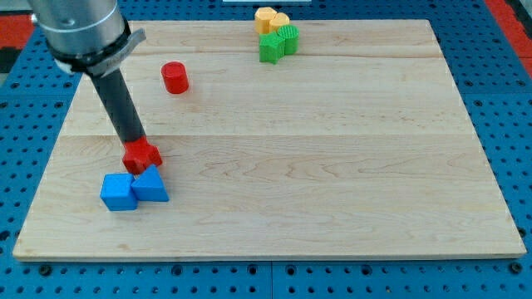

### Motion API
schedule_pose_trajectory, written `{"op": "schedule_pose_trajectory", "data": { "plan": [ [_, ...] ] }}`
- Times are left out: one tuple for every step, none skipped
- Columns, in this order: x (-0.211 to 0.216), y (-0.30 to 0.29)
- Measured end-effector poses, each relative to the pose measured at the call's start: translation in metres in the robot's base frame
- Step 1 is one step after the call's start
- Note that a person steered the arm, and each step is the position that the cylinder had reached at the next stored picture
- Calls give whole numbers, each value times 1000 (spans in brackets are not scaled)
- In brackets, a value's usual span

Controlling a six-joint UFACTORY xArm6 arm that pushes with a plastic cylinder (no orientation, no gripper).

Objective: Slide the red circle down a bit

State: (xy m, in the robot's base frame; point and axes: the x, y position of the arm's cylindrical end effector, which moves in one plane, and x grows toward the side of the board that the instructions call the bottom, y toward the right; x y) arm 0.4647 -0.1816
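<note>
The red circle (174, 77) is a short red cylinder standing in the board's upper left part. My tip (135, 146) is well below it and a little to its left, at the top edge of a second red block (142, 157), which looks star-shaped. The rod (120, 104) slants up from there to the arm's grey body at the view's top left. Whether the tip touches that red block I cannot tell.
A blue cube (118, 192) and a blue triangular block (151, 184) sit just below the red star-like block. Two orange-yellow blocks (271, 19) and two green blocks (277, 43) cluster at the top edge. The wooden board (332, 166) lies on a blue perforated table.
</note>
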Motion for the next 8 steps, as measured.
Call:
{"op": "schedule_pose_trajectory", "data": {
  "plan": [
    [11, -3],
    [-16, -50],
    [-48, -102],
    [-113, -109],
    [-163, -58],
    [-187, 0],
    [-184, 56],
    [-148, 90]
  ]
}}
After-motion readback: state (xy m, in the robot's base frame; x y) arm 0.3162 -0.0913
